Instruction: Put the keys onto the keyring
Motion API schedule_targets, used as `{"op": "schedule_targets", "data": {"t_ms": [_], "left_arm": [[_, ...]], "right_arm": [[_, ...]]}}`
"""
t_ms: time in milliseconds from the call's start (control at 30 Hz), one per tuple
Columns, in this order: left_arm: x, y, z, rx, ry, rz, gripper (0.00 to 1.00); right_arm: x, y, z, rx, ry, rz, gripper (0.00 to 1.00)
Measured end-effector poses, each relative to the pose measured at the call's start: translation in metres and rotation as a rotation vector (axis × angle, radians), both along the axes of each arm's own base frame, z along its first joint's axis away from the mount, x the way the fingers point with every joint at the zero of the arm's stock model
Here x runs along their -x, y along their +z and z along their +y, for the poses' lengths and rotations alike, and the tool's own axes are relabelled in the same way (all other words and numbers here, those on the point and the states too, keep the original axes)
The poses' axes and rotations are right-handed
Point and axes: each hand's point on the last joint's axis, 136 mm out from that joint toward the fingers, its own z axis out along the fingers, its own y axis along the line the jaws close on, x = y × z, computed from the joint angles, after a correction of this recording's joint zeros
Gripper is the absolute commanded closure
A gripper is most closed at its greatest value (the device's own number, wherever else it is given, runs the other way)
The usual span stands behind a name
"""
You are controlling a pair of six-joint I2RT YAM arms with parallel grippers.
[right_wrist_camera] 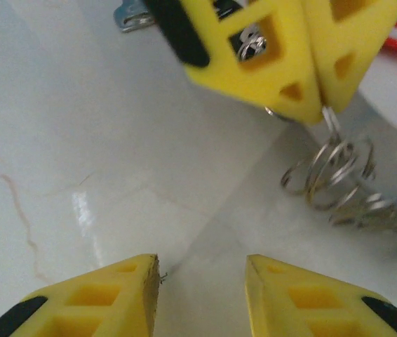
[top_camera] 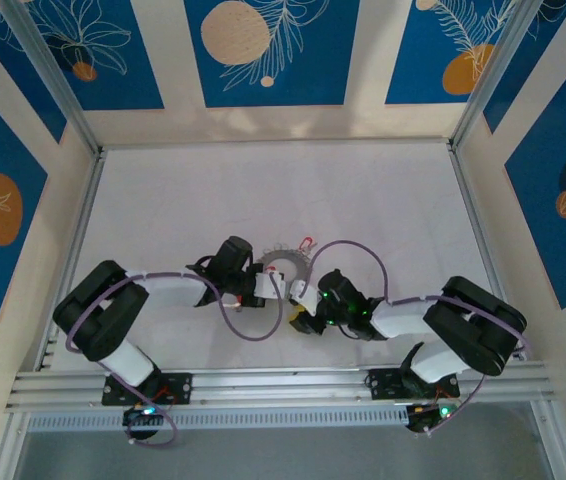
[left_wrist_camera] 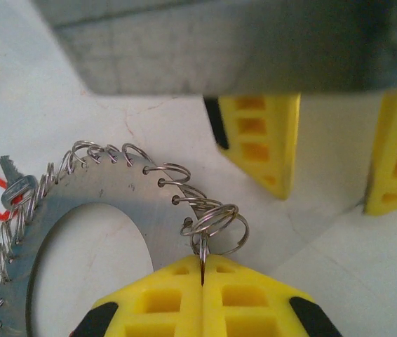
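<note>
Silvery keyring (left_wrist_camera: 107, 193) lies flat mid-worktop (top_camera: 213, 200), nearer the near edge, hole facing up. It's round, so no long axis. Looks light, thin, stiff and slick, and the wire loops (left_wrist_camera: 216, 221) on its rim are probably springy. Best hold: pinch the flat rim. That's where left claw (left_wrist_camera: 203, 270) is clamped, at a loop. Just beside it, right claw (right_wrist_camera: 202, 270) stands parted and empty. One red-headed key (left_wrist_camera: 12, 191) sits at the far rim, head outward.

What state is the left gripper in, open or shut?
Shut. The left gripper has its jaws pressed together, pinching a wire loop on the keyring.
</note>
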Motion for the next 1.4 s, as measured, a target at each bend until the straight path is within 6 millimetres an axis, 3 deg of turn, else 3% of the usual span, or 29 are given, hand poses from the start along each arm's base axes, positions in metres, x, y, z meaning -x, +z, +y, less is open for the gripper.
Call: {"op": "schedule_targets", "data": {"t_ms": [167,633,833,1067,1167,1400], "left_arm": [[0.002,0.005,-0.005,0.034,-0.009,0.017,1.00],[0.000,0.012,-0.007,0.065,-0.014,0.009,1.00],[-0.001,0.012,-0.004,0.075,-0.006,-0.001,1.00],[0.004,0.020,0.004,0.091,-0.007,-0.036,1.00],[-0.001,0.026,0.006,0.101,-0.002,-0.061,1.00],[-0.006,0.031,0.011,0.123,0.007,-0.051,1.00]], "right_arm": [[-0.019,0.006,0.003,-0.011,-0.025,-0.130,0.74],[-0.028,0.018,-0.001,-0.020,0.007,-0.323,0.75],[-0.022,0.027,-0.002,-0.048,0.043,-0.375,0.74],[-0.009,0.066,0.008,-0.157,0.140,-0.469,0.74],[-0.005,0.066,0.009,-0.153,0.162,-0.480,0.69],[-0.003,0.066,0.013,-0.113,0.200,-0.526,0.68]]}}
